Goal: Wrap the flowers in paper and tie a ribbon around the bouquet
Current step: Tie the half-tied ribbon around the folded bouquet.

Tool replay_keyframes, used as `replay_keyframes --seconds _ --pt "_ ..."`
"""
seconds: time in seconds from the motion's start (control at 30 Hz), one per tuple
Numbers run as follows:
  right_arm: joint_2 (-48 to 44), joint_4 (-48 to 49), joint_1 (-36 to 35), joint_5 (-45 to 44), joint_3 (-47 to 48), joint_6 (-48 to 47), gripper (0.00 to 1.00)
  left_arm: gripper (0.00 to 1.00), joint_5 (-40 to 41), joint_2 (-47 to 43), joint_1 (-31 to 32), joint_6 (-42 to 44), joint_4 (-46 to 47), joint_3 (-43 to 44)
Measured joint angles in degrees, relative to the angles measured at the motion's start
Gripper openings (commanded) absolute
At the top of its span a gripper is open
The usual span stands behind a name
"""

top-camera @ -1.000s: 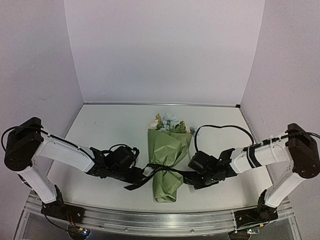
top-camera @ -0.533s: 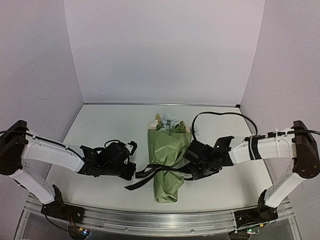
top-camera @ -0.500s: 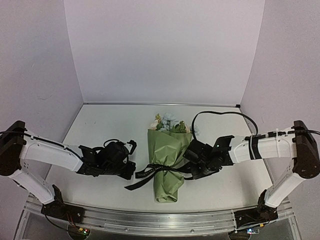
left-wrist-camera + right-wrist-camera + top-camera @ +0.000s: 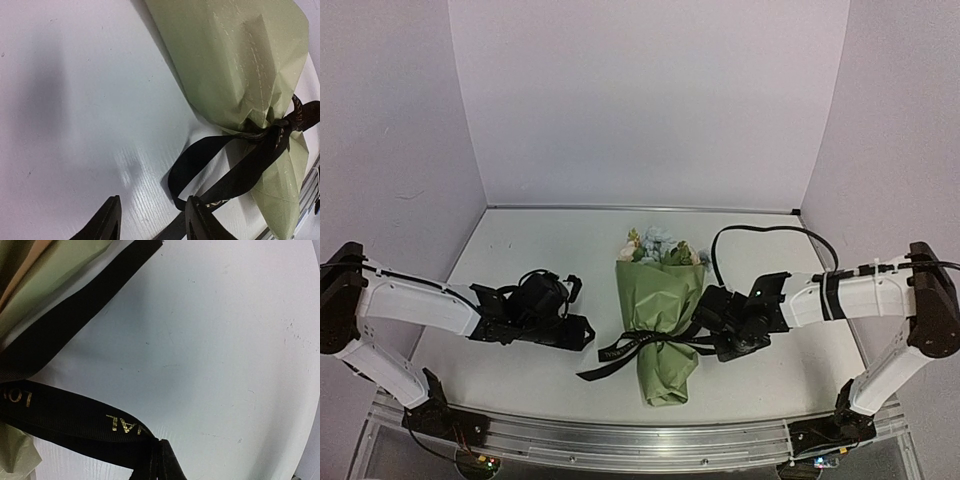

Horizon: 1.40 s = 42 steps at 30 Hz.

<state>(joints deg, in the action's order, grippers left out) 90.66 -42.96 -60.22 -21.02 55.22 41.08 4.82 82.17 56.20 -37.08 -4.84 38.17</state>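
Beside the olive-green paper bouquet (image 4: 663,300), right gripper (image 4: 160,465) clenched the limp, slippery black satin ribbon (image 4: 75,425); left gripper (image 4: 154,222) gaped. We favoured gripping away from its knot.

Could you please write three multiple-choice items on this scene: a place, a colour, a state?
1. Where does the long black satin ribbon circle the olive-green paper cone bouquet? A its wide bloom end; B its narrow waist; C nowhere.
2. The ribbon's printed lettering is: A gold; B red; C blue.
3. The right gripper is: A wide open; B shut on the ribbon; C out of view.
Answers: 1 B, the ribbon pinches the waist. 2 A, gold letters in the right wrist view. 3 B, ribbon runs into its closed tips.
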Motion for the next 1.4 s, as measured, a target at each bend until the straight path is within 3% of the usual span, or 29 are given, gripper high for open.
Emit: replay_keyframes --seconds 0.37,0.7,0.8,0.97,1.07,1.4 --pt "-1.5 3.9 -0.9 3.9 -4.3 0.6 0.0 0.54 -9.6 1.0 -1.2 -24.1 1.0 -0.1" --pt "-1.5 11.3 -0.9 9.4 -9.0 0.9 0.0 0.54 -13.5 11.0 0.4 -40.7 9.9 0.3" --pt "-1.5 12.4 -0.9 10.1 -9.8 0.9 0.0 0.46 -13.6 12.7 0.9 -44.1 12.1 1.2" --pt "-2.8 13.5 -0.9 11.4 -10.9 0.8 0.0 0.14 -12.5 15.1 2.1 -48.5 14.1 2.0" --pt "-4.1 13.7 -0.9 12.3 -11.4 0.5 0.0 0.01 -10.6 15.4 3.0 -50.8 13.9 2.0" --pt "-6.5 12.6 -0.9 16.2 -12.0 -0.4 0.0 0.0 0.7 12.5 3.4 -48.7 8.6 1.9"
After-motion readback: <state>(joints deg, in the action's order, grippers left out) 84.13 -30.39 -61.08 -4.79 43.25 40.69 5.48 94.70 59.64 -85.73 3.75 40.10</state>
